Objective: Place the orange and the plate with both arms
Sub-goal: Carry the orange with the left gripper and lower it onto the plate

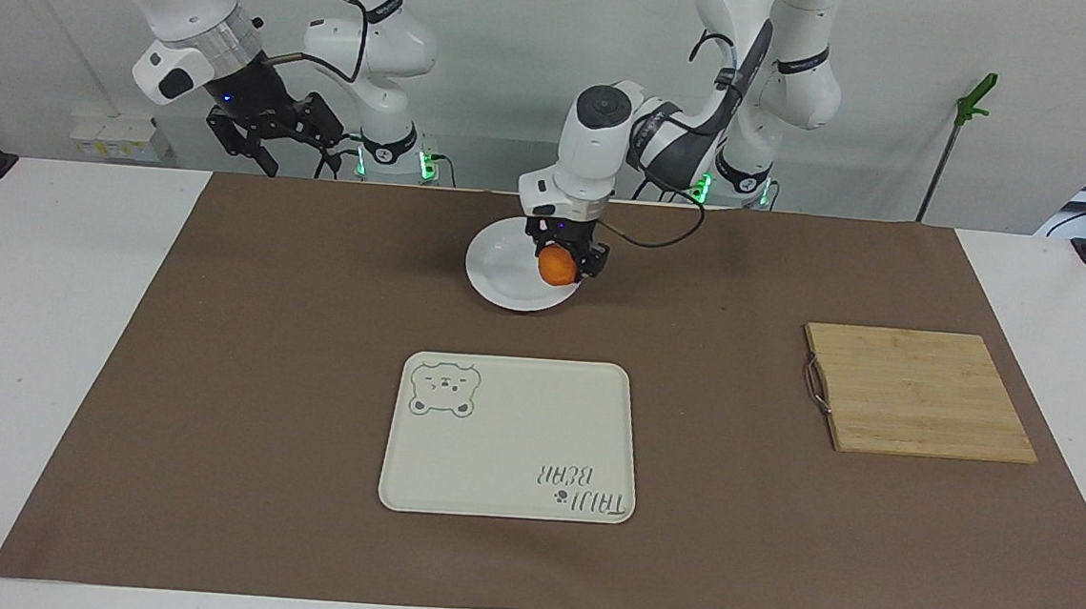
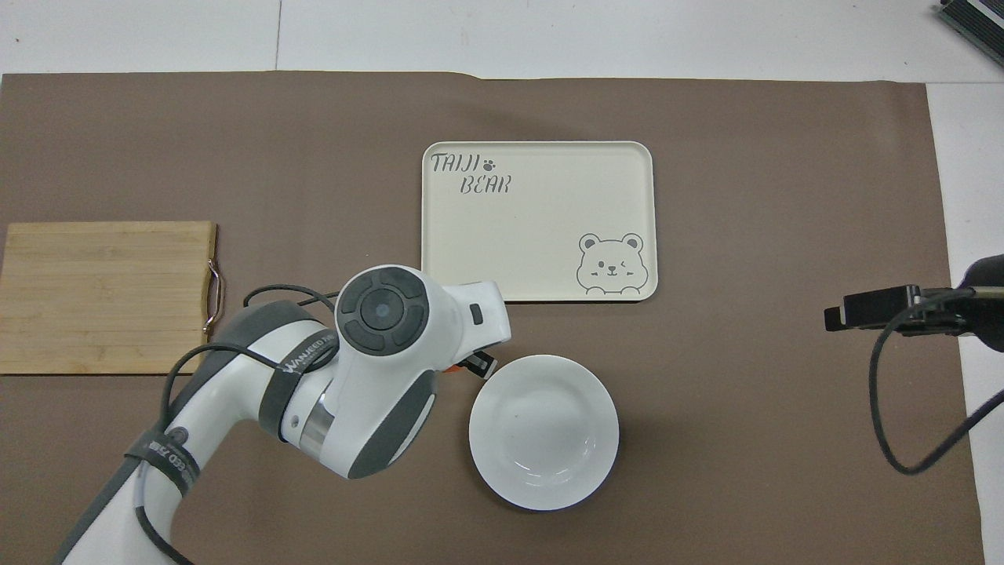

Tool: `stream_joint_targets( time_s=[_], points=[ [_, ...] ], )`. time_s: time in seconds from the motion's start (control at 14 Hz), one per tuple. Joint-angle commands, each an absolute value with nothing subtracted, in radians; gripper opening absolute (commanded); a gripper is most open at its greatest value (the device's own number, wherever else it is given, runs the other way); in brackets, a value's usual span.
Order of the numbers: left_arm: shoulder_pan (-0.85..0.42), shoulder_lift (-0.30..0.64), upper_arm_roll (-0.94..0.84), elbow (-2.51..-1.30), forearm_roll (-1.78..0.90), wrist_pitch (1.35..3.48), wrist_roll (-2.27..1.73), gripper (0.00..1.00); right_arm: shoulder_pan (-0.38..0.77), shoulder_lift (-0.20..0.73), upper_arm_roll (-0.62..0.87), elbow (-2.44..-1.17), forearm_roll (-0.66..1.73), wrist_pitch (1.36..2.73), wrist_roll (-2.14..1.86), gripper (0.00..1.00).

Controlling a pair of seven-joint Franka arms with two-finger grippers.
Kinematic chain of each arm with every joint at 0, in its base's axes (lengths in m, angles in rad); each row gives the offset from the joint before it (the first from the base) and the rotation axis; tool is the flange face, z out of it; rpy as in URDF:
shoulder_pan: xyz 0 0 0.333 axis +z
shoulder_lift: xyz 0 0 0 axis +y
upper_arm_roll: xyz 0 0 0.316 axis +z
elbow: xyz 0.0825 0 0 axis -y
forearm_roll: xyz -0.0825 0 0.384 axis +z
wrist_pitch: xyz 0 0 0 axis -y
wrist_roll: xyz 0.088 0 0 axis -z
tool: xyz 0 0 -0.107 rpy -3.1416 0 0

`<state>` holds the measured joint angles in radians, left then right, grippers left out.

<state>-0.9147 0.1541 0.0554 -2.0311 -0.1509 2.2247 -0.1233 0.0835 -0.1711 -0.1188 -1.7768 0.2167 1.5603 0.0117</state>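
Holding the orange [image 1: 557, 265] clamped between the fingers of my left gripper [image 1: 560, 264], I have it up in the air over the rim of the plate [image 1: 505, 268], at the edge of the plate toward my left arm's end of the table. In the facing view the fruit overlaps the white rim; whether it touches the dish I cannot tell. From overhead my own wrist covers almost all of it, and only a sliver of orange [image 2: 452, 369] shows just beside the plate [image 2: 543, 463], with one black fingertip [image 2: 478, 365] of the left gripper poking out next to it.

The plate sits flat on the brown mat [image 1: 261, 371], nearer to me than the cream tray [image 1: 509, 455] with the bear drawing, and apart from it.

My right gripper [image 1: 273, 138] waits in the air with its fingers spread apart, holding nothing, over the edge of the mat at my right arm's end of the table; overhead only its dark tip [image 2: 871, 306] reaches in.

The wooden cutting board [image 1: 919, 393] lies at my left arm's end of the table, well apart from the plate
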Motion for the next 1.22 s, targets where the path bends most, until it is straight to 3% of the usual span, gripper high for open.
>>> stream_joint_targets(
  time_s=[0.0,0.07,0.22,0.29,0.65,0.86,1.15],
  points=[
    [-0.977,0.179,0.075,-2.065,-0.205,2.295,-0.138,0.11,0.049,-0.196,-0.117,-1.813,0.256,1.585,-0.034,1.00],
    [-0.989,0.189,0.075,-2.065,-0.212,2.304,-0.164,0.29,0.048,-0.196,-0.117,-1.813,0.270,1.585,-0.049,1.00],
    [-0.989,0.190,0.075,-2.063,-0.215,2.304,-0.193,0.80,0.046,-0.195,-0.117,-1.815,0.268,1.579,-0.066,1.00],
    [-0.989,0.189,0.075,-2.063,-0.216,2.299,-0.193,1.00,0.046,-0.184,-0.117,-1.798,0.264,1.569,-0.075,1.00],
    [-0.979,0.184,0.077,-2.051,-0.216,2.258,-0.195,1.00,0.066,-0.173,-0.101,-1.792,0.147,1.583,-0.070,1.00],
    [-0.966,0.151,0.089,-2.040,-0.216,2.232,-0.193,1.00,0.066,-0.169,-0.103,-1.889,0.247,1.647,-0.071,1.00],
    [-0.856,0.092,0.101,-1.984,-0.171,2.110,-0.187,1.00,0.069,-0.166,-0.101,-2.020,0.369,1.782,-0.130,1.00]
  ],
)
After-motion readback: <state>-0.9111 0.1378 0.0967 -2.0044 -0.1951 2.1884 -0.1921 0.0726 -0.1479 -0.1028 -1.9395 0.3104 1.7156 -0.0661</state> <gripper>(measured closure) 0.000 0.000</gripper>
